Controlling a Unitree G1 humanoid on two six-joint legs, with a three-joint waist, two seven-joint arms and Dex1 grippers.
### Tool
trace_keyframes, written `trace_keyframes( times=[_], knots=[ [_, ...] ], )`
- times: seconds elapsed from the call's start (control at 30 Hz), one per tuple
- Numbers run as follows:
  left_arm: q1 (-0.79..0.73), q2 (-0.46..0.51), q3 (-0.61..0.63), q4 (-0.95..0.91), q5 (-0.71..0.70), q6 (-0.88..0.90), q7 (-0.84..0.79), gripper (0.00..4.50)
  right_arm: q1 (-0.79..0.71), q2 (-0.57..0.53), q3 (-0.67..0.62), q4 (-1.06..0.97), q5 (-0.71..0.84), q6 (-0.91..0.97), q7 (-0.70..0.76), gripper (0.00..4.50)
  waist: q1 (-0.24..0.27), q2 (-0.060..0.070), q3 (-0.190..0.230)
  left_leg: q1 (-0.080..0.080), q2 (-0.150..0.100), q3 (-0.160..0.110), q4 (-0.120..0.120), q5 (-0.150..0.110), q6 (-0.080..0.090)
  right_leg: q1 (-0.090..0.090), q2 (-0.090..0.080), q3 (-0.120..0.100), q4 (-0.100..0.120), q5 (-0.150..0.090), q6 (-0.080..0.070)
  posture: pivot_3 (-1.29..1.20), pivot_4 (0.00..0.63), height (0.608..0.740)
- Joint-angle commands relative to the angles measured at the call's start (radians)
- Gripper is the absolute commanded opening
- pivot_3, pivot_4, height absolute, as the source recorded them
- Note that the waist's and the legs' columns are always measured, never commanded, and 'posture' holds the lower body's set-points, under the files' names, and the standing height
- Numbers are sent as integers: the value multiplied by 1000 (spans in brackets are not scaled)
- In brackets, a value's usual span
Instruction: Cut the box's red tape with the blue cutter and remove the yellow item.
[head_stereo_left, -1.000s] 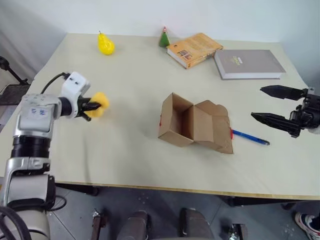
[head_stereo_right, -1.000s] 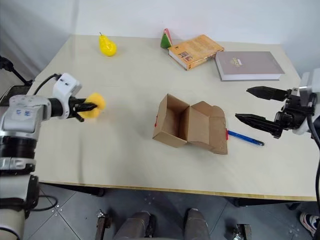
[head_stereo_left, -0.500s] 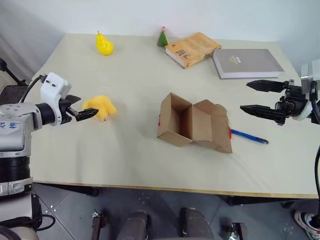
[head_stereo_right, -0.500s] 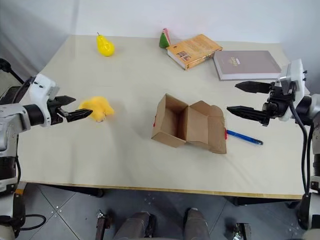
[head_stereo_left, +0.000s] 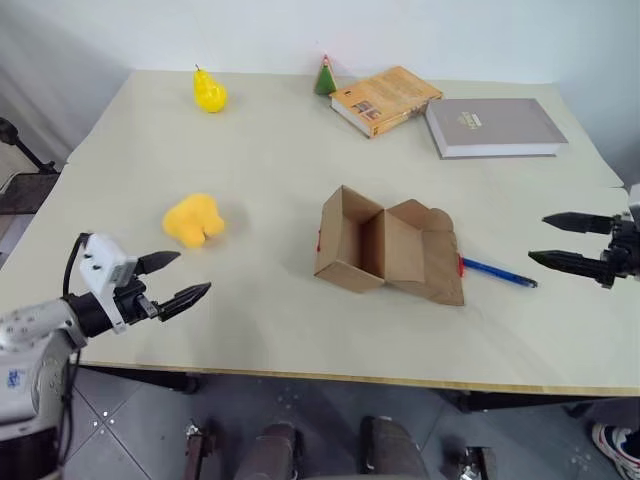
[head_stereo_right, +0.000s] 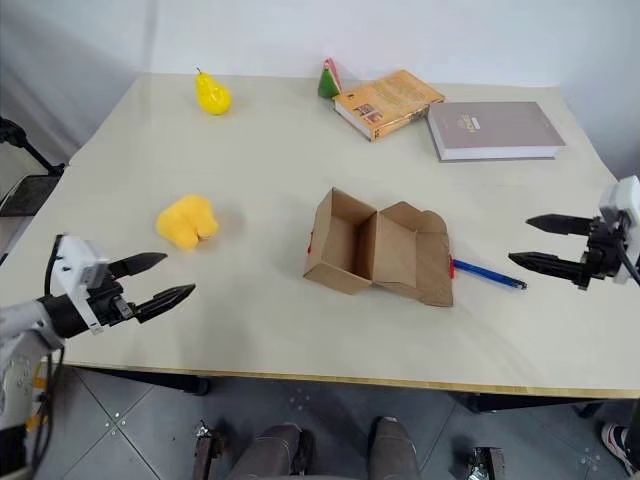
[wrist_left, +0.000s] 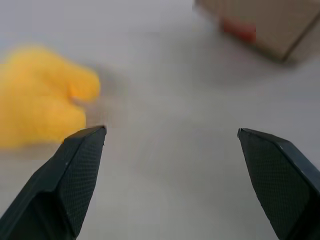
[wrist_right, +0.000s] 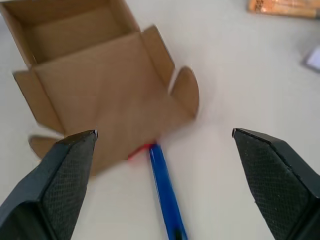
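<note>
The brown box (head_stereo_left: 385, 245) lies open at the table's middle, flaps spread, with nothing showing inside. A scrap of red tape (head_stereo_left: 461, 266) clings to its right edge, another to its left. Just right of the box lies the blue cutter (head_stereo_left: 498, 273), its near end touching the flap (wrist_right: 165, 195). The lumpy yellow item (head_stereo_left: 195, 220) rests on the table left of the box. My left gripper (head_stereo_left: 190, 273) hovers open and empty near the front edge, a little short of the yellow item (wrist_left: 40, 95). My right gripper (head_stereo_left: 538, 237) stands open and empty right of the cutter, pointing at it.
At the table's back are a glossy yellow pear (head_stereo_left: 209, 90), a small green cone-shaped toy (head_stereo_left: 326, 76), an orange book (head_stereo_left: 386, 98) and a grey book (head_stereo_left: 492, 126). The table's front edge (head_stereo_left: 330, 375) runs just below my left gripper.
My left gripper opened, left the yellow item on the table and drew back toward the front edge. My right gripper, still open, swung out to the right and sank.
</note>
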Motion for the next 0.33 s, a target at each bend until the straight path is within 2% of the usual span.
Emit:
trace_keyframes(
  times=[0.03, 0.2, 0.33],
  knots=[
    [99, 18, 33, -47, -18, -53, -29, 4477, 24, -54, 35, 67, -26, -107, 76, 4500, -1, 2, 0, 0, 0, 0, 0, 0, 0, 0, 0, 0, 0, 0, 0, 0, 150, 740],
    [178, -1, 26, -7, 0, -156, -17, 4477, 86, -52, 32, 136, -80, -213, 69, 4500, -1, 4, 0, 3, 1, 5, -1, 0, 0, 0, 1, 0, -2, -1, -2, 0, 150, 740],
    [209, -28, -10, -58, -12, -198, -4, 4477, 176, -33, -41, 47, -20, -172, 52, 4500, 0, 4, 0, 4, 1, 8, -1, 0, 0, 0, 1, 3, -3, -1, -2, 0, 150, 740]
  ],
)
